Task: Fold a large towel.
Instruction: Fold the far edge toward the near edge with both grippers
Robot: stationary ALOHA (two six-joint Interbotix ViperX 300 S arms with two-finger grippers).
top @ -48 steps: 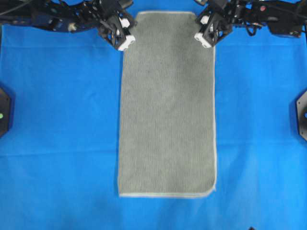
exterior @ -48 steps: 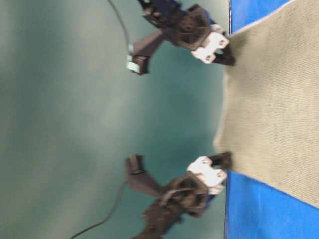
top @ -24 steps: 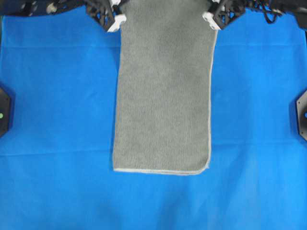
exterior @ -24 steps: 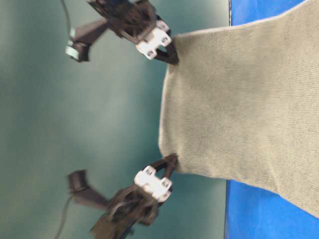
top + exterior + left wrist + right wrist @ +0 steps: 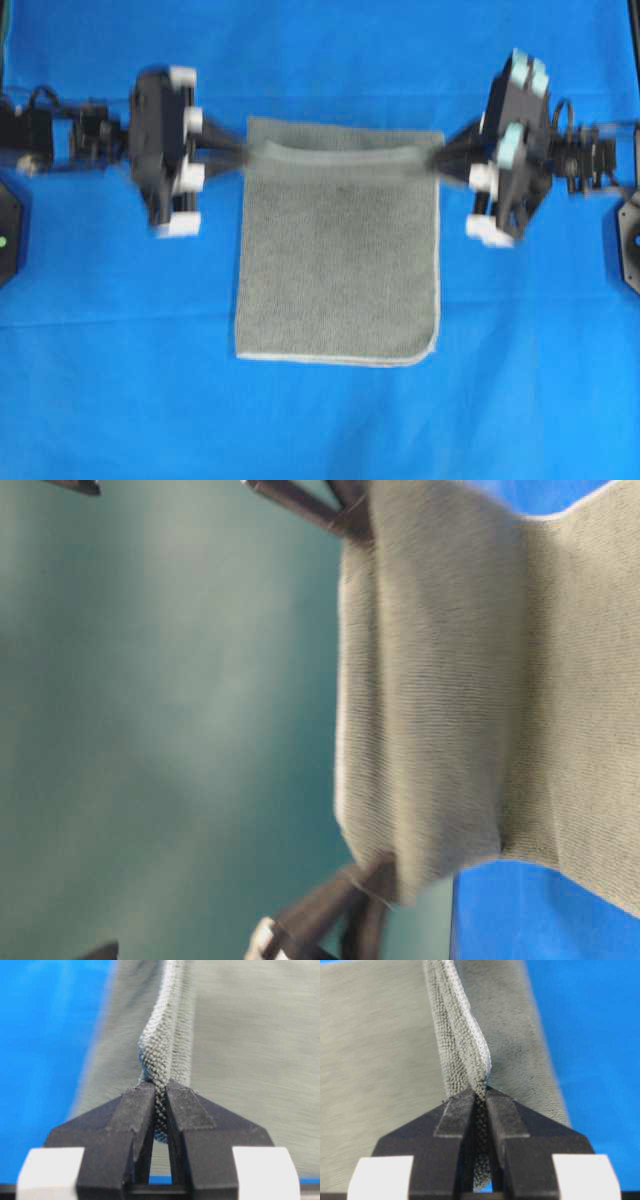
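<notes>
The grey-green towel (image 5: 338, 270) lies on the blue table with its near hem flat. Its far end is raised and strung as a sagging band between both grippers, above the lying part. My left gripper (image 5: 243, 155) is shut on the towel's left corner; in the left wrist view the gripper (image 5: 160, 1091) pinches a bunched fold of towel (image 5: 240, 1035). My right gripper (image 5: 440, 160) is shut on the right corner; in the right wrist view the gripper (image 5: 480, 1094) clamps the towel (image 5: 380, 1060). In the table-level view the towel (image 5: 450, 680) hangs doubled and blurred.
A blue cloth (image 5: 100, 350) covers the table around the towel. Black fixtures sit at the left edge (image 5: 8, 230) and the right edge (image 5: 628, 235). A teal wall (image 5: 150, 730) fills the table-level view behind the arms.
Both grippers have lifted the towel's far end and carried it from the table's far edge toward the near side, over the lying half. The near hem first slid away, then stayed.
</notes>
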